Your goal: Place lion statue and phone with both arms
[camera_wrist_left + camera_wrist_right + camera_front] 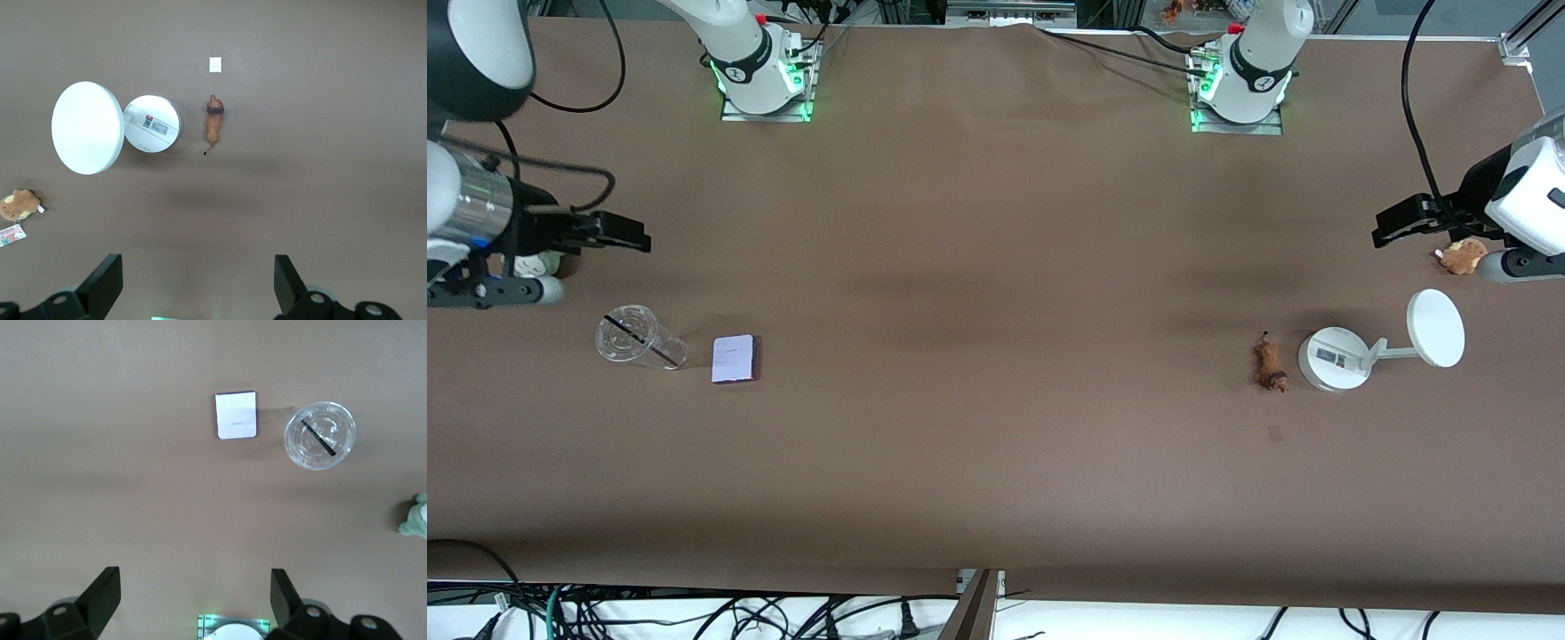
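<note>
The lion statue [1270,363] is a tiny orange-brown figurine lying on the brown table beside the white stand, toward the left arm's end; it also shows in the left wrist view [213,123]. The phone [735,358] is a pale lavender slab lying flat beside the clear cup, toward the right arm's end; it also shows in the right wrist view [236,415]. My left gripper [1392,224] is open and empty, up in the air by the brown plush. My right gripper [631,233] is open and empty, up over the table above the cup.
A clear plastic cup [633,336] with a dark straw stands by the phone. A white round-based stand [1334,358] with a disc [1435,327] sits by the lion. A brown plush [1463,255] and a grey-green plush [540,263] lie near the table ends.
</note>
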`<action>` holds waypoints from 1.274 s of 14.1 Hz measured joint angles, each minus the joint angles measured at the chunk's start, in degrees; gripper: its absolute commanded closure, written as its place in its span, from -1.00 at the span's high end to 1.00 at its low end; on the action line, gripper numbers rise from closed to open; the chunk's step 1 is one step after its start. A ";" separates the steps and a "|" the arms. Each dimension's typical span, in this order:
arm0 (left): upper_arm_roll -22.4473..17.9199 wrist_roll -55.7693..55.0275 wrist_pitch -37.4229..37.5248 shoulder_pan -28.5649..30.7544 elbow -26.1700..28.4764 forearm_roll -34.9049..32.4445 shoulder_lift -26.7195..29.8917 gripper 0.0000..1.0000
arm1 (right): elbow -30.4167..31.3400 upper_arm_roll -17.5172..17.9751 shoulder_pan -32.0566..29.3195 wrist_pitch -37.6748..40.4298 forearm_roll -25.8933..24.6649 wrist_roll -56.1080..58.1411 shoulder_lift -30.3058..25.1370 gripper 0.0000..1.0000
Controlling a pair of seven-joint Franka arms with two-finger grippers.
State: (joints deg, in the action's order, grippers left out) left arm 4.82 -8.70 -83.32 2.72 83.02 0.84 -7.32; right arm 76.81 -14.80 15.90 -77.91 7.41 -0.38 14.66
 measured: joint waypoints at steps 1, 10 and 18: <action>0.00 0.00 0.00 0.00 0.00 0.00 -0.01 1.00 | -0.21 -0.01 0.00 0.39 -0.02 -0.02 0.21 0.99; 0.35 0.00 0.00 -0.20 0.00 0.00 -0.13 1.00 | -0.51 -0.11 -0.04 2.40 -0.45 -0.35 1.28 0.99; 0.46 0.00 0.00 -0.23 -0.01 0.00 -0.14 1.00 | 8.89 14.15 -12.52 -4.14 -6.55 -2.17 -7.04 0.99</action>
State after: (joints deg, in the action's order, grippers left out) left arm 5.28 -8.70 -83.32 2.49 83.01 0.84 -7.46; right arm 85.70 -0.64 3.39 -82.05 0.86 -2.55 7.62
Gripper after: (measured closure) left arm 0.000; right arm 0.004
